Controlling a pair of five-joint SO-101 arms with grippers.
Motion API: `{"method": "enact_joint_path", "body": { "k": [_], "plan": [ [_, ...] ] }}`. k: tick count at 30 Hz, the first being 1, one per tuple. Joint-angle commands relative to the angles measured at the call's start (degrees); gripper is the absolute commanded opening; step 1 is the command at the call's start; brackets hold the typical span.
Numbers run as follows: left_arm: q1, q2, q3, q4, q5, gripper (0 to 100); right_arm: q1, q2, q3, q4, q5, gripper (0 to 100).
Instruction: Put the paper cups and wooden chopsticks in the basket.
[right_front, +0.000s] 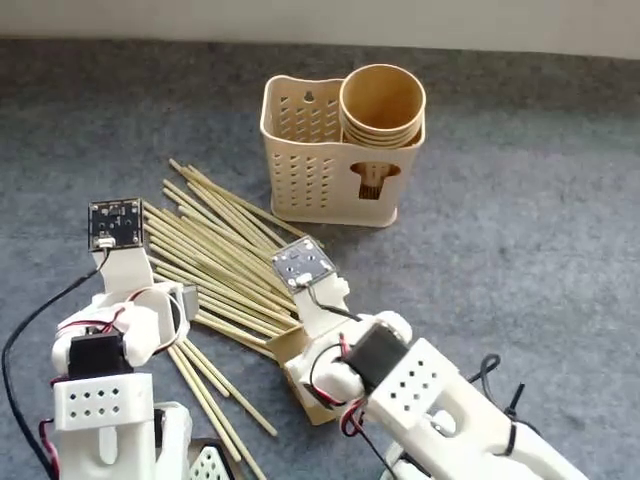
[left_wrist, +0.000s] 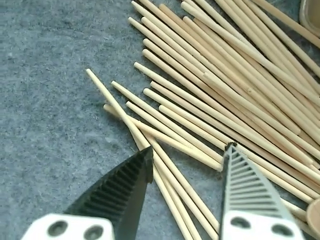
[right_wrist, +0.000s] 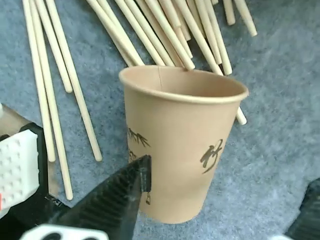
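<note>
- Two claws, both spread. The left gripper (left_wrist: 187, 162) hangs open over the chopsticks (left_wrist: 215, 100) with a few sticks between its tips. The right gripper (right_wrist: 227, 180) brackets a loose paper cup (right_wrist: 180, 150), one jaw at the cup wall, the other well clear. Nothing is pinched yet.
- The cup sits beside the near end of the stick pile, well short of the basket (right_front: 300, 170). The basket already holds stacked cups (right_front: 382, 100) at one end.
- Risk 1: thin paper wall. Close too hard or too near the rim and it ovalises, then won't nest into the stack.
- Risk 2: only one jaw is at the wall. Closing likely shoves the cup sideways before it grips, so it could roll or skid into the sticks.
- Risk 3: a stick runs out from behind the cup. Lifting may drag or flick it.
- Risk 4: the left claw straddles several crossed sticks. Closing probably grabs an uneven bundle, and round sticks pivot, fan out and drop in transit.
- Risk 5: long sticks held off-centre will droop and catch the basket rim, and may tip the basket.
- Risk 6: both grippers sit close together over the same pile. Simultaneous moves to the basket look like a collision.
- Can't tell whether the cup is upright or on its side, so the nesting angle is a guess.
</note>
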Motion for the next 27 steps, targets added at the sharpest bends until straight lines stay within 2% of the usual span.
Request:
{"method": "enact_joint_path", "body": {
  "k": [1,10,18,21,27],
  "plan": [
    [-0.66,-0.66,-0.04,-0.97,0.7,23,-0.66,2.07,-2.77,-3.38,-0.7,43.8],
    [-0.66,-0.66,0.04,-0.97,0.7,23,-1.01,2.86,0.84,-11.74,-0.7,43.7],
    [-0.66,-0.66,0.04,-0.97,0.7,23,-7.43,3.21,3.65,-14.81,-0.88,43.7],
    [-0.66,-0.66,0.04,-0.97,0.7,23,-7.52,3.3,6.02,-18.86,-3.78,43.7],
    [-0.66,-0.66,0.04,-0.97,0.7,23,-7.43,3.3,12.7,-24.75,-4.13,43.7]
  ]
}}
